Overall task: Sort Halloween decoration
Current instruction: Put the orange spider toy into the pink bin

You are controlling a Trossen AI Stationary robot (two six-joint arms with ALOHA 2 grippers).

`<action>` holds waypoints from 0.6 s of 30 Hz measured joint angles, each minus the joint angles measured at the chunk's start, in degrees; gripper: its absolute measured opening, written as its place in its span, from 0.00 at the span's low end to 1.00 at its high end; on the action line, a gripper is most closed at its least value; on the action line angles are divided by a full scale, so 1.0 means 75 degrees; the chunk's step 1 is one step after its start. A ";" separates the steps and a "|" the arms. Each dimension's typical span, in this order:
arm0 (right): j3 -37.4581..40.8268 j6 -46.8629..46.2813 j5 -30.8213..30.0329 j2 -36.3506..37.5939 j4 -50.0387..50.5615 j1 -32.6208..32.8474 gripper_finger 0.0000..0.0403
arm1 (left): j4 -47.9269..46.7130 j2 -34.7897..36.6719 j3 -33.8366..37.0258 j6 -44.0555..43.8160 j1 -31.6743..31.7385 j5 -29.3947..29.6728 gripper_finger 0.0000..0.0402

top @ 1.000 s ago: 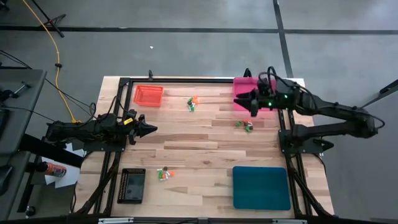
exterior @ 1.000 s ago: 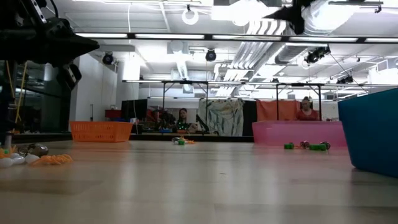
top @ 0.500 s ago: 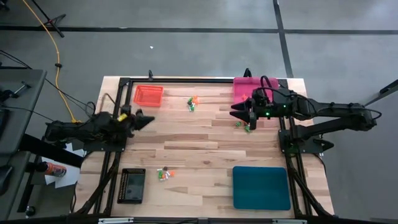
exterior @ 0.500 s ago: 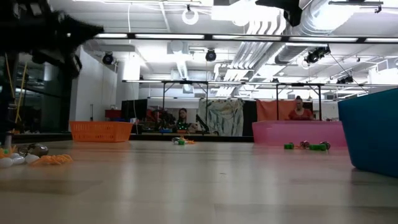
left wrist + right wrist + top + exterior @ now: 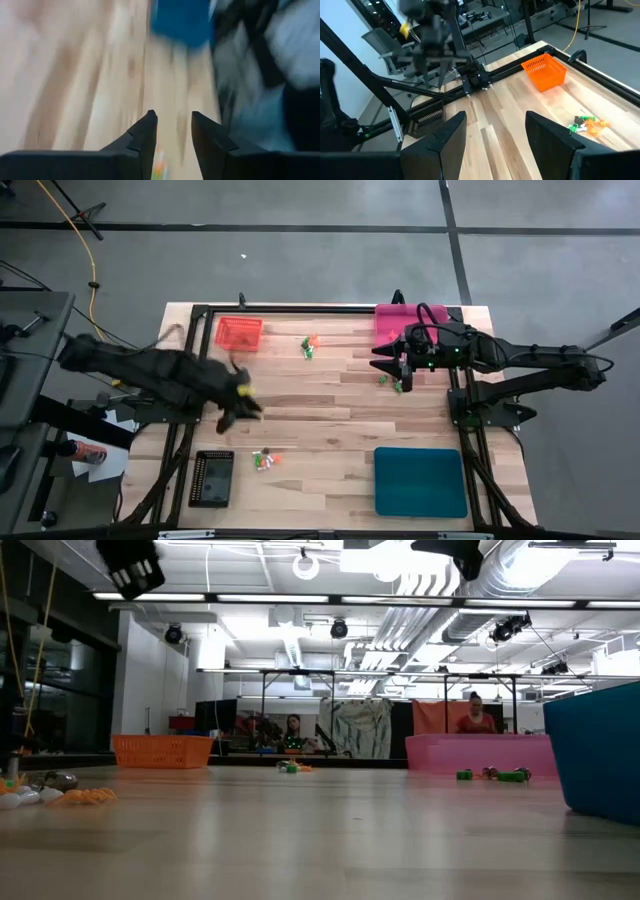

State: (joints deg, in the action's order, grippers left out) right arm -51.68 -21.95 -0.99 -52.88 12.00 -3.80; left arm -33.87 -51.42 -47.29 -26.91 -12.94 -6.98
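Grey floor (image 5: 300, 250), bright ceiling lights (image 5: 300, 565)

We see a pale striped wood table (image 5: 330, 405) carrying an orange tray (image 5: 238, 333), a pink tray (image 5: 392, 320), a teal tray (image 5: 420, 481), a black tray (image 5: 212, 477), and green-and-orange trinkets (image 5: 265, 459)

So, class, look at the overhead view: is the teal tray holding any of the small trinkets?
No: the teal tray shows only its bare teal floor, and the nearest trinkets lie apart on the wood.
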 joint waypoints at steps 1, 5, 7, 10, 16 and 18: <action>0.0000 0.0018 0.0011 0.0000 0.0056 -0.0001 0.49 | -0.0456 -0.0428 -0.0287 0.0145 -0.0270 0.0013 0.28; 0.0000 0.0078 0.0023 0.0003 0.0432 -0.0001 0.49 | -0.1102 -0.1871 -0.0690 0.0273 -0.1353 0.0595 0.28; 0.0000 0.0077 0.0023 0.0003 0.0677 -0.0001 0.49 | -0.0966 -0.2493 -0.0694 0.0312 -0.1804 0.0838 0.28; 0.0000 -0.0001 0.0028 0.0003 0.0986 -0.0001 0.49 | -0.0655 -0.3431 -0.0694 0.0250 -0.2288 0.1370 0.28; 0.0000 -0.0003 0.0026 0.0006 0.1239 -0.0001 0.49 | 0.0064 -0.4840 -0.0694 -0.0058 -0.2586 0.1445 0.28; 0.0000 -0.0003 0.0029 0.0006 0.1316 -0.0001 0.49 | 0.0374 -0.5155 -0.0696 -0.0059 -0.2584 0.1364 0.28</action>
State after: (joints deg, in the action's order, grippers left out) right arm -51.68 -21.97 -0.78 -52.84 21.87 -3.81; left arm -31.07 -90.08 -52.51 -27.35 -32.32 3.25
